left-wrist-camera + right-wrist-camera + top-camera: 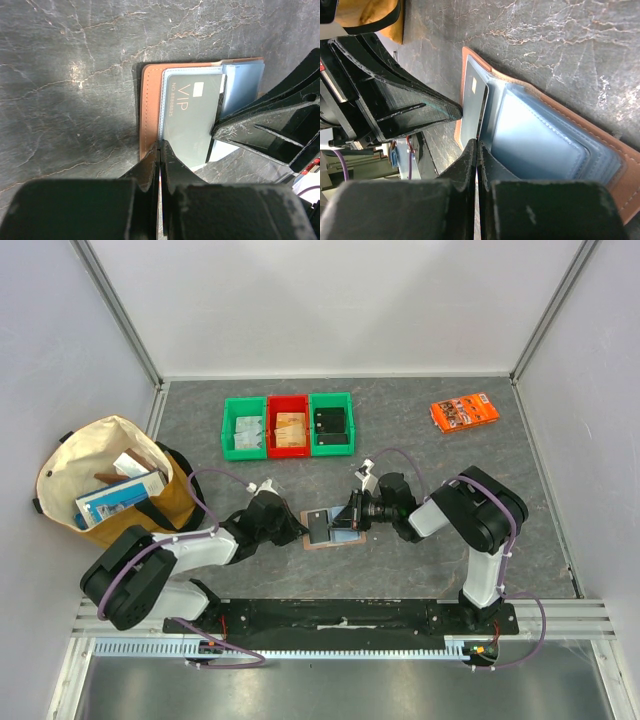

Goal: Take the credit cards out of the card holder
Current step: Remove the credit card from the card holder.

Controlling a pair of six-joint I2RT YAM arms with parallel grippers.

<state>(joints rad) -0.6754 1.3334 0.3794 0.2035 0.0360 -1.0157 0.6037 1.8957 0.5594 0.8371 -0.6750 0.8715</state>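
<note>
The holder [332, 530] lies open on the table [420, 440] between the left gripper [303, 531] and the right gripper [350, 521], whose tips meet it from opposite sides. The card [321, 525] lies in the half just ahead of the left gripper; stacked sleeves [535, 135] lie beside the right gripper. The bins [288, 425] stand in a row beyond both grippers. The packet [465, 412] lies well beyond the right gripper, and the bag [110, 480] stands well left of the left gripper.
</note>
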